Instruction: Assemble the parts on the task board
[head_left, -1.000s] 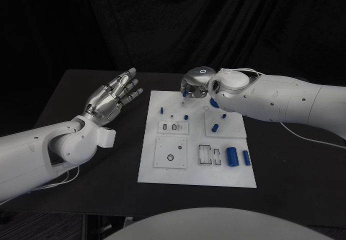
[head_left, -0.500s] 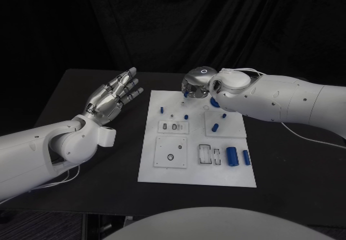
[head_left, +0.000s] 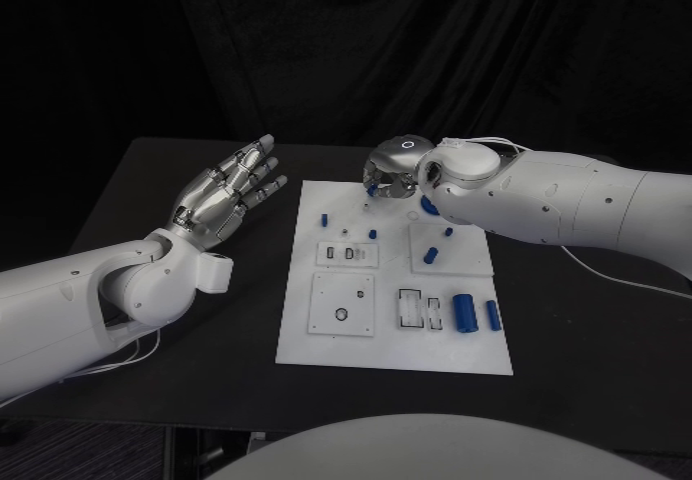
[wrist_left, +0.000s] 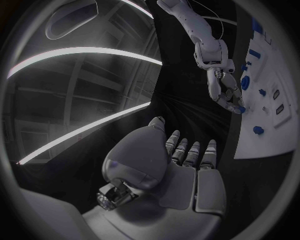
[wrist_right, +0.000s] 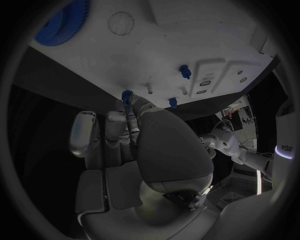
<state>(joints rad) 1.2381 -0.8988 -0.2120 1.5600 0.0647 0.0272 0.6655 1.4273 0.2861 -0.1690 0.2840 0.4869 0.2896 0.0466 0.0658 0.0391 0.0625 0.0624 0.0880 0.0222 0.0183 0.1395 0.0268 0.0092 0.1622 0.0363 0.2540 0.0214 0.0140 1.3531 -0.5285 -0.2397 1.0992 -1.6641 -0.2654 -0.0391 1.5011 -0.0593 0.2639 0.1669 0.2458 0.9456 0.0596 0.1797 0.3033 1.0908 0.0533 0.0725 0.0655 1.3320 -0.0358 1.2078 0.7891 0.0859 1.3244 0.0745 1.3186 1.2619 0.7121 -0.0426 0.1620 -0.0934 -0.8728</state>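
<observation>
The white task board (head_left: 329, 345) lies in the middle of the black table. My right hand (head_left: 392, 170) hovers over the board's far edge with its fingers curled down. It pinches a small blue toothed part (wrist_right: 127, 95) at its fingertips, just above the board (wrist_right: 187, 35). A large blue gear (wrist_right: 61, 22) sits on the board beside that hand, partly hidden by my right arm in the head view (head_left: 427, 205). My left hand (head_left: 224, 195) is raised off the table to the left of the board, flat and empty, fingers spread.
Small blue pegs (head_left: 372, 234) (head_left: 325, 218) (head_left: 447, 232) (head_left: 431, 256) stand on the far half of the board. Two blue cylinders (head_left: 463, 312) (head_left: 493, 316) lie near its right edge. Bare black table (head_left: 577, 340) lies either side of the board.
My right hand has shifted very slightly over the board's far edge, still pinching the small part. The left hand has not moved.
</observation>
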